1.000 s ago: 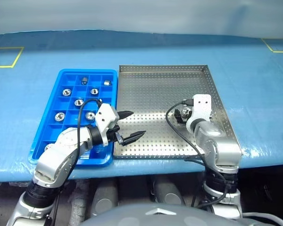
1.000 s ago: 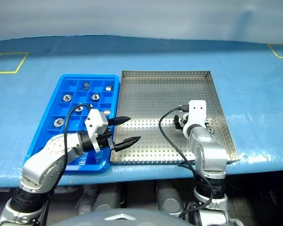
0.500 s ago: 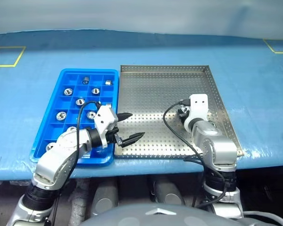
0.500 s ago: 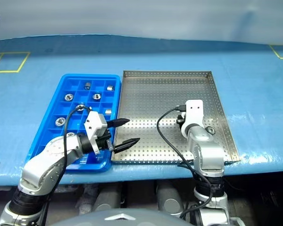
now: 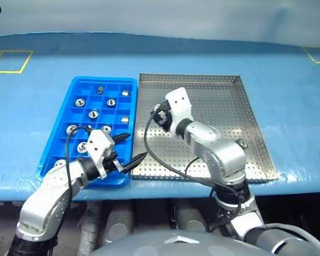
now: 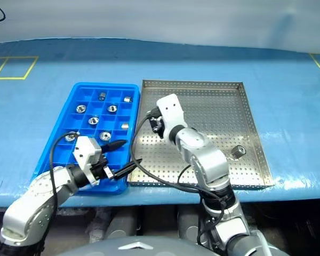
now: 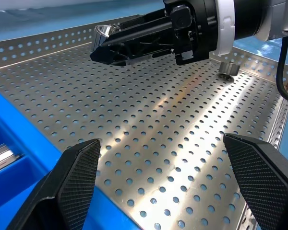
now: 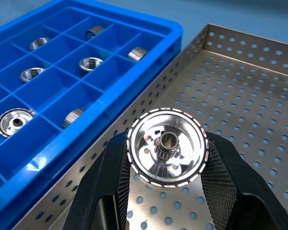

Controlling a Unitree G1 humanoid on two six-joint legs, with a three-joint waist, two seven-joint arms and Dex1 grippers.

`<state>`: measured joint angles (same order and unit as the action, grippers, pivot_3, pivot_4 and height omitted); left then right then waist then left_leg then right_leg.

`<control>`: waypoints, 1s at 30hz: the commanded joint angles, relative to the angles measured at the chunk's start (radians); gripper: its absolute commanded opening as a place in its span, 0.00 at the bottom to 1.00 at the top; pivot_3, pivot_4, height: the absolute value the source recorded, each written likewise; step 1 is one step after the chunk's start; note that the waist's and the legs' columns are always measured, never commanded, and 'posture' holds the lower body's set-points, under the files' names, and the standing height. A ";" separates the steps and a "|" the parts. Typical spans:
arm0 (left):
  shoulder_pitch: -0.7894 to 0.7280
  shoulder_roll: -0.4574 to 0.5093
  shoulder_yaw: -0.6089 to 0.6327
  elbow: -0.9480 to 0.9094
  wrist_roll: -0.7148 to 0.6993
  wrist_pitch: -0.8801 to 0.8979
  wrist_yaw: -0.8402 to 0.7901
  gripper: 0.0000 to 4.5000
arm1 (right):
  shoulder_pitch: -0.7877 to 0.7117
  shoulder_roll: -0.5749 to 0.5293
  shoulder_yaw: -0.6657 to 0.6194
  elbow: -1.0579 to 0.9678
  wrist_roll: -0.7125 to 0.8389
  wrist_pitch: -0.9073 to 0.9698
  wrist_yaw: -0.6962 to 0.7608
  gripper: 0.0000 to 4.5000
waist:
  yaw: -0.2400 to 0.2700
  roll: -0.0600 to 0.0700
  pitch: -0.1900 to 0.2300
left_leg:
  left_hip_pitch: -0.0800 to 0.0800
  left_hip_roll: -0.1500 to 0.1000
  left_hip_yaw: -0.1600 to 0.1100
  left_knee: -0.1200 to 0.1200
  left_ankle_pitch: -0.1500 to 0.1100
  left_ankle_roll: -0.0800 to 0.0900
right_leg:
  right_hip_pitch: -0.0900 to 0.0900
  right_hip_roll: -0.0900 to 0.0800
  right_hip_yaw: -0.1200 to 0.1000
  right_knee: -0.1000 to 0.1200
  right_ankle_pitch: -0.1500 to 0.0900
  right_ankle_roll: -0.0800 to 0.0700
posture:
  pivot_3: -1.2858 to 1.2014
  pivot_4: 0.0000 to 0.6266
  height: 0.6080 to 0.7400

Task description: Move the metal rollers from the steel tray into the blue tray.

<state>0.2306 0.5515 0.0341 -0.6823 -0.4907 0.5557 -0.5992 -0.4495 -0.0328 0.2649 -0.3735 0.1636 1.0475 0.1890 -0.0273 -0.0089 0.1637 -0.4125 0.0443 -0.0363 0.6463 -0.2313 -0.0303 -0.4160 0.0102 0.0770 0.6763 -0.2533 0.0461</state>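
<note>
My right gripper is shut on one of the metal rollers, a shiny disc with a dark centre hole. It hangs over the left part of the steel tray, close to the blue tray. Another roller lies on the steel tray near its right rim. Several rollers sit in separate compartments of the blue tray. My left gripper is open and empty at the blue tray's near right corner, its fingers reaching over the steel tray's edge.
Both trays lie side by side on a blue-covered table whose front edge runs just below them. Yellow tape marks lie at the far left and far right. The right arm's black cable loops above the steel tray.
The right gripper shut on a roller near the steel tray's right side, rose and swung left towards the blue tray. The left arm drew back and to the left, still open.
</note>
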 commanded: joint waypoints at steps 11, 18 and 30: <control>0.323 -0.050 0.214 -0.192 -0.049 -0.090 0.037 1.00 | -0.048 0.082 0.150 0.079 0.044 -0.059 0.105 0.38 | 0.069 -0.001 0.000 | 0.000 0.001 -0.002 0.000 0.000 0.000 | 0.000 -0.001 -0.005 0.000 -0.005 -0.008 | 0.64 0.24 1.00; 0.333 -0.052 0.202 -0.195 -0.054 -0.095 0.048 1.00 | 0.000 0.042 0.205 0.062 0.065 -0.004 0.144 0.38 | 0.083 -0.001 0.000 | 0.000 0.001 -0.002 0.000 0.000 0.000 | 0.001 -0.001 -0.006 0.000 -0.005 -0.009 | 0.64 0.24 1.00; 0.269 -0.037 0.168 -0.166 -0.057 -0.081 0.040 1.00 | -0.062 -0.047 0.275 0.016 0.081 0.188 0.171 0.38 | 0.096 -0.001 0.000 | 0.001 0.001 -0.002 -0.001 0.000 0.000 | 0.001 -0.002 -0.006 -0.001 -0.006 -0.009 | 0.62 0.24 1.00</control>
<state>0.5077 0.5106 0.2064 -0.8308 -0.5314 0.4798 -0.5556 -0.5119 -0.0507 0.5022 -0.3373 0.2350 1.1892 0.3425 0.0683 -0.0101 0.1634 -0.4120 0.0448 -0.0379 0.6456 -0.2314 -0.0307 -0.4151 0.0085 0.0712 0.6750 -0.2589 0.0370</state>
